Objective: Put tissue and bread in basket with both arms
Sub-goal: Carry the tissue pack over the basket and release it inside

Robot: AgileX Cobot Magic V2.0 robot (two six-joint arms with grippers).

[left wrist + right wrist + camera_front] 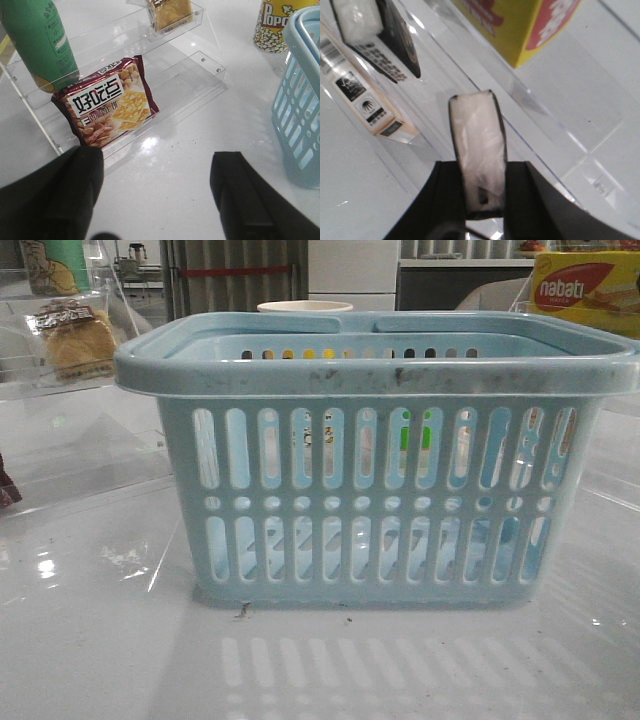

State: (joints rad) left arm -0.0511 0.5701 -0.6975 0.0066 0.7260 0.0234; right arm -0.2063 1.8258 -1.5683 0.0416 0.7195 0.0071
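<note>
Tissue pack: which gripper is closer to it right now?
Right. The right gripper is shut on the tissue pack, which stands up between its fingers. The left gripper is open over bare table by the peanut cracker packet, no tissue in its view.

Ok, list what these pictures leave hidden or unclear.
- Front view: basket floor and contents, hidden behind its near wall.
- Front view: both arms out of frame.
- Right wrist view: tissue lower end hidden between the right gripper fingers.
- Front view: bread label too small to read.
</note>
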